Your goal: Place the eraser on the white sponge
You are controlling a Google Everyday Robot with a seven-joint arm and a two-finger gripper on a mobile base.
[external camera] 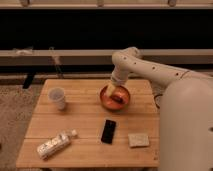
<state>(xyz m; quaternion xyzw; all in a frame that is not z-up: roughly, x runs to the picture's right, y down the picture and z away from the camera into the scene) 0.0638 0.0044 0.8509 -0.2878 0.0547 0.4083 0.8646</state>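
Observation:
The eraser (108,131) is a small flat black block lying on the wooden table (80,117), in front of the bowl. The white sponge (138,140) is a beige square pad lying to the eraser's right, near the table's front right corner, a short gap apart from it. My gripper (112,91) hangs at the end of the white arm (145,65), over the left part of the orange bowl (115,98), well behind the eraser.
A white paper cup (57,97) stands at the table's left. A white-labelled bottle (54,144) lies on its side at the front left. The bowl holds something dark and red. My white base (187,125) fills the right side, next to the table's right edge.

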